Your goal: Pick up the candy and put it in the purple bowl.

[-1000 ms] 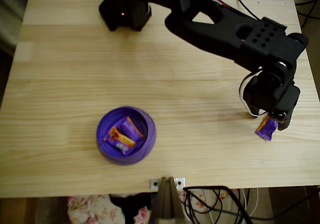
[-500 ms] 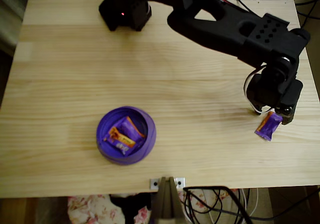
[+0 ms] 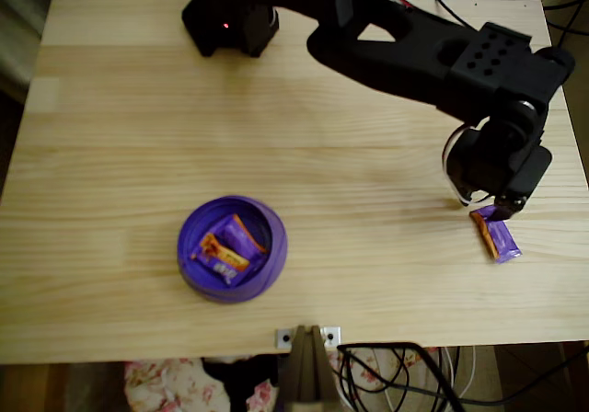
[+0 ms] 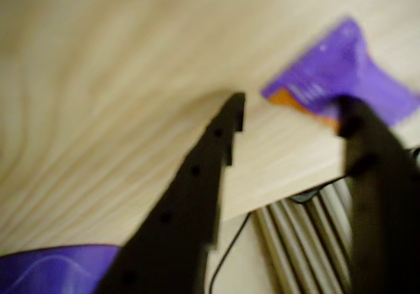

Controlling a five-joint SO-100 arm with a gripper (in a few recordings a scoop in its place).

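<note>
A purple-wrapped candy (image 3: 497,237) with an orange stripe along one long side lies flat on the wooden table near its right front corner. My black gripper (image 3: 495,211) hangs just behind it, fingertips at its upper end. In the wrist view the gripper (image 4: 291,110) is open; the candy (image 4: 341,77) lies beyond the tips, with the right finger (image 4: 367,156) overlapping its edge. The purple bowl (image 3: 274,263) stands left of centre near the front edge and holds two candies (image 3: 225,246) of the same kind. Its rim (image 4: 52,268) shows blurred at the wrist view's lower left.
The arm's base (image 3: 230,17) stands at the back of the table and the arm (image 3: 433,53) reaches across to the right side. The table's front edge (image 3: 414,338) lies close to the loose candy, with cables (image 3: 396,375) below it.
The candy has turned from slanting under the gripper to lying flat, shifted slightly right. The gripper has drawn back a little toward the rear.
</note>
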